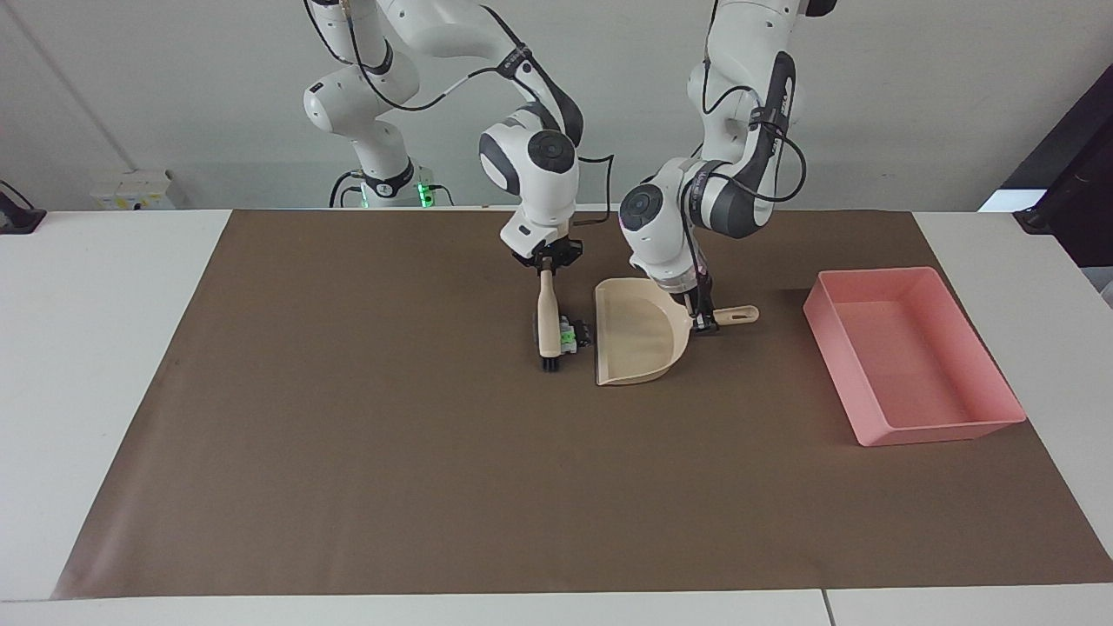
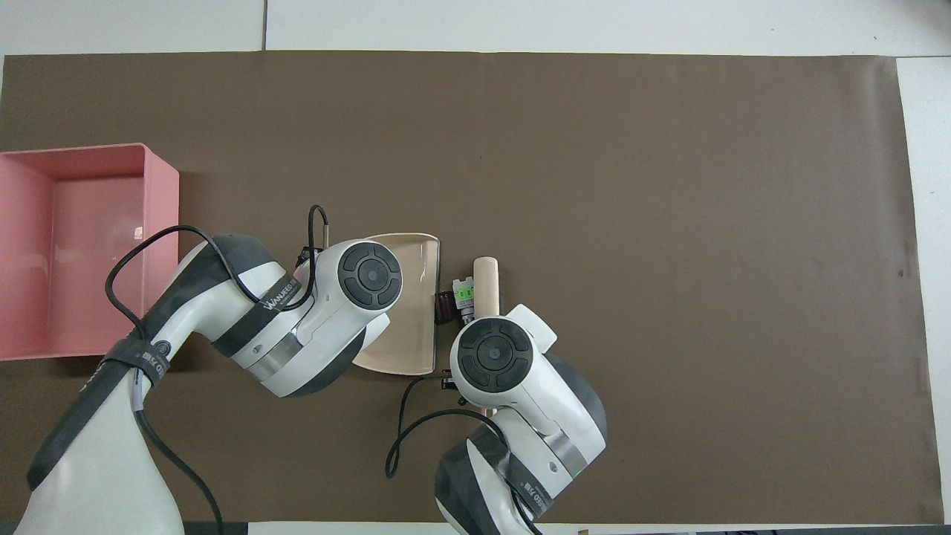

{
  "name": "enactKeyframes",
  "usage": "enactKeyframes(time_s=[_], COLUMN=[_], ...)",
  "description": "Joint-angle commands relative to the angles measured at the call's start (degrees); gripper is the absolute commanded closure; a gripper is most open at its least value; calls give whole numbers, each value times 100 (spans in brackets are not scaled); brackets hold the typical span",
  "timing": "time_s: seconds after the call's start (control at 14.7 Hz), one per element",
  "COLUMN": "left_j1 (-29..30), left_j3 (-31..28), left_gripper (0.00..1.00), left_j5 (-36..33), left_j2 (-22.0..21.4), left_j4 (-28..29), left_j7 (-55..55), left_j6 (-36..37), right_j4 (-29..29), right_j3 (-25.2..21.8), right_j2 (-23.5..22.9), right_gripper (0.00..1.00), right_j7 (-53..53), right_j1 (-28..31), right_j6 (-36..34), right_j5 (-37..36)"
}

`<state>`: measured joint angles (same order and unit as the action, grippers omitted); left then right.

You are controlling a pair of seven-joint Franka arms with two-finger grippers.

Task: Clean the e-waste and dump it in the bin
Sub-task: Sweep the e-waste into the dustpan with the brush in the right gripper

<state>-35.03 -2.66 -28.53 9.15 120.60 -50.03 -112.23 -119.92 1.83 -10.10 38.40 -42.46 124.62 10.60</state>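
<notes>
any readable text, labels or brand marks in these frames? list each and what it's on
"WANEEO", or close to it, the last letters uncertain: white print on the black strap around the left arm.
Print on the black strap round the right arm: too small to read.
Marks on the e-waste: colours only, no legible text.
</notes>
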Motion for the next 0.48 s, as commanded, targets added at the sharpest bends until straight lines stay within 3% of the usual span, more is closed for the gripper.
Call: enactKeyframes(time_s=[0.0,0.2,0.41], left_j1=[-39,-22,14], left_j3=[-41,-41,-33], left_gripper=[100,100,100], left_j5=[-65,-65,-56], left_j2=[-116,-116,-124], left_j4=[288,315,341], left_j7=[98,98,125], left_j6=[-264,-343,-474], right_j4=[189,407,619], right_j3=[116,142,142], right_j2=[-281,-413,-466], right_gripper=[100,100,100], right_j7=[-1118,-2238,-2231], right_j1=[-17,-43,-34], right_j6=[570,976,968], right_j5=[1184,2515,2666])
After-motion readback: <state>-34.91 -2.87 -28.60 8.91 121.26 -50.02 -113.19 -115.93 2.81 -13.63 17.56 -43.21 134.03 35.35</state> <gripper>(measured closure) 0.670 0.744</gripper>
